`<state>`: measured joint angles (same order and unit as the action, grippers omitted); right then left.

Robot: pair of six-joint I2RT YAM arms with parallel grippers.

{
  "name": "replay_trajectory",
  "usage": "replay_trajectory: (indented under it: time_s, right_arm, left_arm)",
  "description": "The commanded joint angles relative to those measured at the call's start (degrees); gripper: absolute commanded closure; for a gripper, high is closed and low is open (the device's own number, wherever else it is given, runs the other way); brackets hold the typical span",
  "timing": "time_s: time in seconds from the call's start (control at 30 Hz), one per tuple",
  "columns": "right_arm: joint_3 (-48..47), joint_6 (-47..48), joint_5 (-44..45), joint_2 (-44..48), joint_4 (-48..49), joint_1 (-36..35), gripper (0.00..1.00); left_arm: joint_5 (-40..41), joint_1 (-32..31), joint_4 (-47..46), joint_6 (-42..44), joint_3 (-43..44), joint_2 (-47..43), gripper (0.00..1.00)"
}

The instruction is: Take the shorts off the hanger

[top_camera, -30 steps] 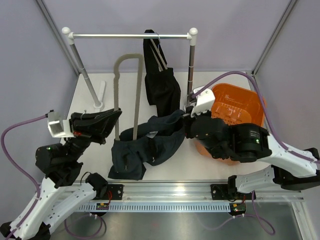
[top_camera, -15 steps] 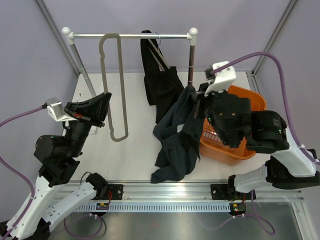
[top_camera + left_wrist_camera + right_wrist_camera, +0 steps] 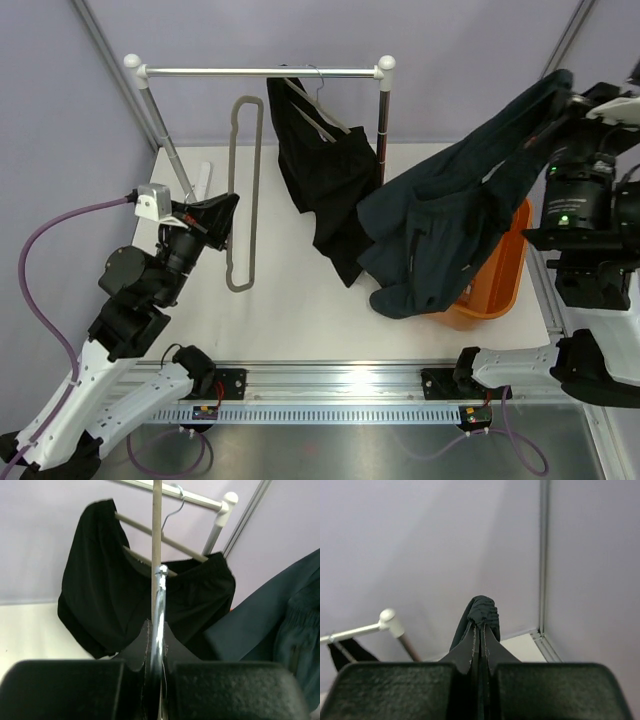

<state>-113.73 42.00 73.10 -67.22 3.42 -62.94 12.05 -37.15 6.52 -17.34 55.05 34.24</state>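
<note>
Since the moment before, the right arm has swung up and away to the right, and it has carried the navy shorts (image 3: 450, 220) from over the middle of the table (image 3: 300, 310) to high above the orange basket (image 3: 502, 275). The fingers of the right gripper (image 3: 480, 635) are pressed together on a bunched fold of this dark cloth, which stands up just above their tips in the right wrist view. From this grip the navy shorts hang down and to the left in a long limp drape, and the lower end covers the near left side of the basket. The left gripper (image 3: 157, 645) is clenched on the shiny metal part of the empty hanger (image 3: 156, 530). Its pale bar rises straight up from the fingers, and from above the hanger shows as a narrow loop left of the clothes. Behind it, the black shorts (image 3: 325, 175) are on a second hanger (image 3: 165, 539), whose wire hook is over the rail (image 3: 260, 72). The two pairs hang close beside each other; I cannot tell if they touch.
</note>
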Motion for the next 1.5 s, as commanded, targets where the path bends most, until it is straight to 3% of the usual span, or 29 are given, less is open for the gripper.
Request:
replay_trajectory:
  time_s: [0.0, 0.1, 0.23, 0.4, 0.6, 0.93, 1.03, 1.17, 1.3, 1.47]
  right_arm:
    - [-3.9, 6.4, -3.0, -1.1, 6.9, 4.0, 1.0]
    - [-6.9, 5.2, -4.5, -3.6, 3.3, 9.9, 1.0]
    - [-16.6, -6.4, -7.4, -7.9, -11.0, 19.4, 1.0]
    - [-24.8, -13.8, -10.9, -14.9, -21.3, 28.5, 1.0]
    - [-27.2, -30.9, -22.1, -21.0, -37.0, 38.7, 1.0]
    - [-32.3, -41.3, -30.9, -25.7, -50.3, 41.1, 1.0]
    - [-27.5, -45.8, -31.4, -21.5, -52.4, 41.1, 1.0]
    - [-2.5, -51.5, -32.8, -8.7, -47.2, 41.1, 1.0]
    - [15.0, -58.0, -33.7, 2.4, -46.1, 41.1, 1.0]
    - [30.2, -62.7, -34.4, 4.2, -46.9, 41.2, 1.0]
  left_arm:
    - [-0.4, -0.3, -0.4, 0.6, 2.5, 0.7, 1.0]
    - [-1.1, -0.2, 1.7, 0.6, 3.7, 1.5, 1.0]
    - [-1.9, -0.2, 3.8, 1.4, 5.7, 2.2, 1.0]
    - [-2.5, -0.2, 6.3, 2.7, 7.1, 2.9, 1.0]
    - [-2.6, -0.2, 7.2, 2.8, 6.0, 2.6, 1.0]
    - [-1.3, -0.2, 7.9, 3.2, 4.3, 1.7, 1.0]
    - [-1.2, -0.2, 7.9, 3.1, 3.7, 1.6, 1.0]
    - [-1.1, -0.2, 8.0, 3.0, 3.5, 1.9, 1.0]
    - [0.4, -0.2, 8.2, 2.9, 3.8, 2.2, 1.0]
    - [3.4, -0.2, 10.3, 3.0, 6.1, 3.4, 1.0]
